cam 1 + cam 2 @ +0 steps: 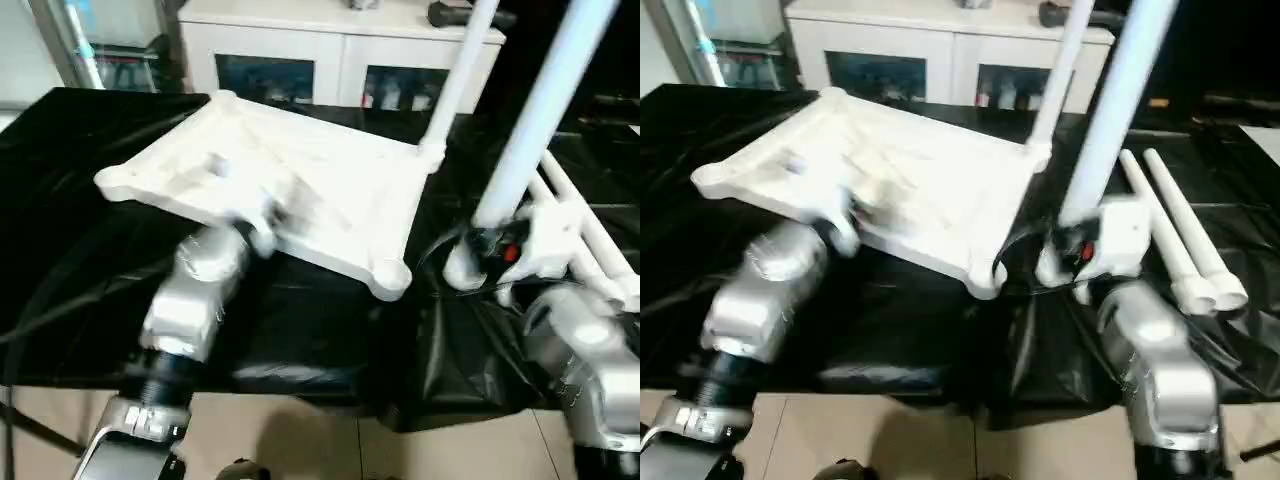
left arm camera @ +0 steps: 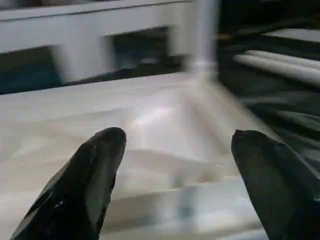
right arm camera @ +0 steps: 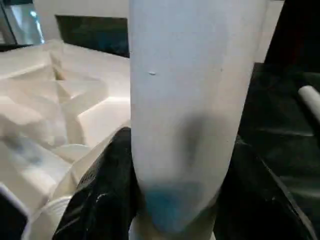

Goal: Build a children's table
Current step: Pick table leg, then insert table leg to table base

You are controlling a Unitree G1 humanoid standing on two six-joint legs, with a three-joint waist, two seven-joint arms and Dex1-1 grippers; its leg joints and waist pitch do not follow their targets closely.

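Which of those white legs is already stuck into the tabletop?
The thin leg standing upright in the tabletop's far corner socket. Another leg is in the right gripper; two legs lie on the black sheet.

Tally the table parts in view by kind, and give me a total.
Tabletop: 1
Leg standing in the tabletop's far corner socket: 1
Leg gripped by the right end effector, upright: 1
Legs lying on the black sheet: 2
Total: 5 parts
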